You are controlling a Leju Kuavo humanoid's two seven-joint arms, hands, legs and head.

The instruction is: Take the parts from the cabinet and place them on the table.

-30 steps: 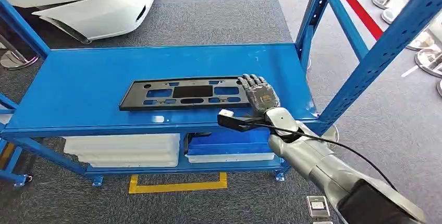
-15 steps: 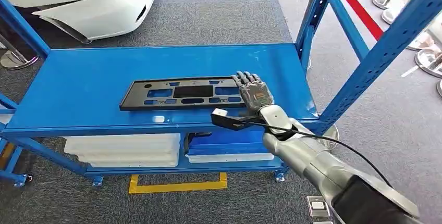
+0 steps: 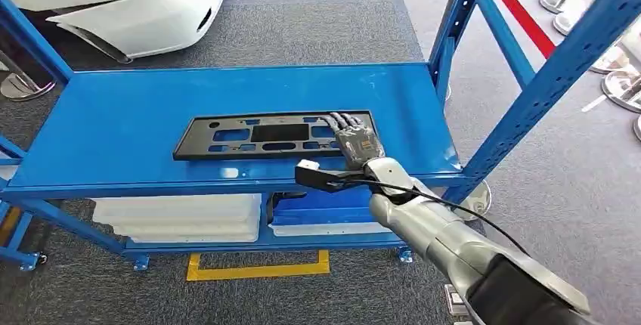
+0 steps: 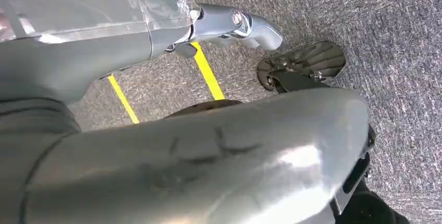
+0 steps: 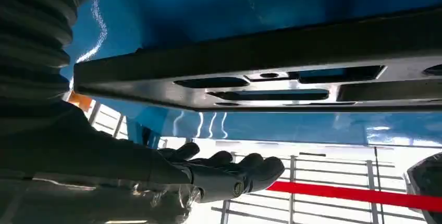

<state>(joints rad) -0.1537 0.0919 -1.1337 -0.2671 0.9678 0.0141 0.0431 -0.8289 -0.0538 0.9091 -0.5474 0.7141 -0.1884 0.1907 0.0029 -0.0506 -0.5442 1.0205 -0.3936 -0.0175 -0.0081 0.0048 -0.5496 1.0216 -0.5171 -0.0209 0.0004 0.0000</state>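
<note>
The right hand (image 3: pixel 354 137) has slid leftward over the black plastic panel's (image 3: pixel 257 134) end; fingers apart, not yet gripping.

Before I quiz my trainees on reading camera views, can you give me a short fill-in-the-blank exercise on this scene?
1. The black plastic panel lies flat on the ____ shelf.
2. The right robot hand is at the panel's ____ end.
3. On the floor below the shelf there is a ____ tape line.
4. Behind the shelf stands a ____ car bumper.

Missing words: blue; right; yellow; white
</note>
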